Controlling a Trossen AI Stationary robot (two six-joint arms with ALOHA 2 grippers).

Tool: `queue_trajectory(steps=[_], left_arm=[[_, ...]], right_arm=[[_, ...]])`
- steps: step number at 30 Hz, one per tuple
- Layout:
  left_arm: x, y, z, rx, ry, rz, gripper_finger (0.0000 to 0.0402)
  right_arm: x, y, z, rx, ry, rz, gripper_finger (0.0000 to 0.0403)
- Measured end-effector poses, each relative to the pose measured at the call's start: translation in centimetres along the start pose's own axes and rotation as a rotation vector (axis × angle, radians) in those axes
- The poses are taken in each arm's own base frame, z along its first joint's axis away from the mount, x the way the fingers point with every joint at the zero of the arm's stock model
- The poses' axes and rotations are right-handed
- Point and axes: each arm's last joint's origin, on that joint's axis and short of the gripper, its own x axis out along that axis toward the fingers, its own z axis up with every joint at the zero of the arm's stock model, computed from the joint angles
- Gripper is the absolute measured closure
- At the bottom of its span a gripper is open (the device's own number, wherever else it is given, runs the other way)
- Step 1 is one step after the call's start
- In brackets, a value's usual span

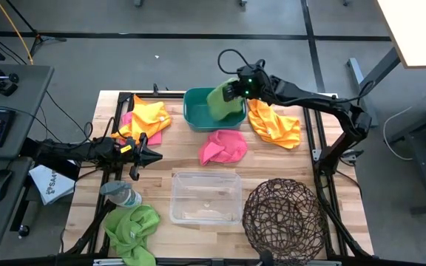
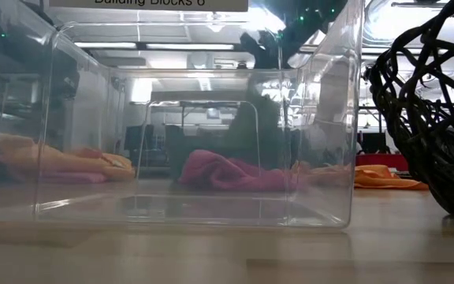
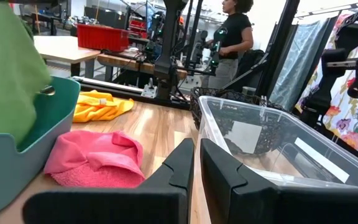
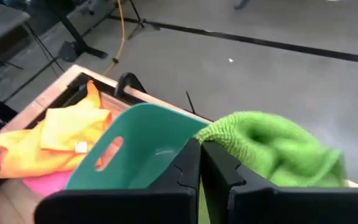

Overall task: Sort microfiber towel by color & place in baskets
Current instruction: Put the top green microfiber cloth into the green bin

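My right gripper (image 1: 234,90) is over the teal tub (image 1: 198,118) at the table's far side, shut on a lime green towel (image 1: 222,103). That towel also shows in the left wrist view (image 3: 5,74) above the tub's wall (image 3: 17,168). My left gripper (image 1: 154,156) waits shut, above the table's left. A pink towel (image 1: 222,147) lies between the tub and the clear bin (image 1: 205,196). An orange towel (image 1: 275,125) lies right of the tub. Orange and pink towels (image 1: 146,118) are heaped left of it. A second green towel (image 1: 132,228) lies at the near left corner. My right gripper pinches the green towel between its two fingers (image 4: 219,163) at a bunched upper edge (image 4: 225,134). It comes from the table's right, slanting down. The towel hangs slack below the fingers, its lower part inside the teal tub (image 3: 8,124).
The round dark wire basket (image 1: 283,216) stands at the near right, next to the clear bin. A clear plastic bottle (image 1: 121,196) and a white printed sheet (image 1: 50,184) lie near my left arm. A person (image 3: 232,34) stands in the room beyond the table.
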Motion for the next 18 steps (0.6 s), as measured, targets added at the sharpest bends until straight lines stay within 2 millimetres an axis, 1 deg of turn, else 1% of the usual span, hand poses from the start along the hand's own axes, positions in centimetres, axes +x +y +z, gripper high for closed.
queue_trajectory(steps=[3, 6, 9, 13, 18], left_arm=[[0.0, 0.0, 0.0, 0.000, 0.000, 0.000, 0.0385], [0.0, 0.0, 0.0, 0.000, 0.000, 0.000, 0.0385], [0.0, 0.0, 0.0, 0.000, 0.000, 0.000, 0.0385], [0.0, 0.0, 0.0, 0.000, 0.000, 0.000, 0.0385], [0.0, 0.0, 0.0, 0.000, 0.000, 0.000, 0.0385]], right_arm=[[-0.1, 0.2, -0.4, -0.010, 0.023, -0.004, 0.0403], [-0.3, 1.1, -0.9, -0.028, 0.045, 0.027, 0.0403], [0.0, 1.8, -1.4, -0.040, 0.055, 0.052, 0.0403], [1.6, 2.0, -2.4, -0.035, 0.102, 0.087, 0.0403], [4.3, 2.0, -4.4, -0.024, 0.189, 0.091, 0.0403]])
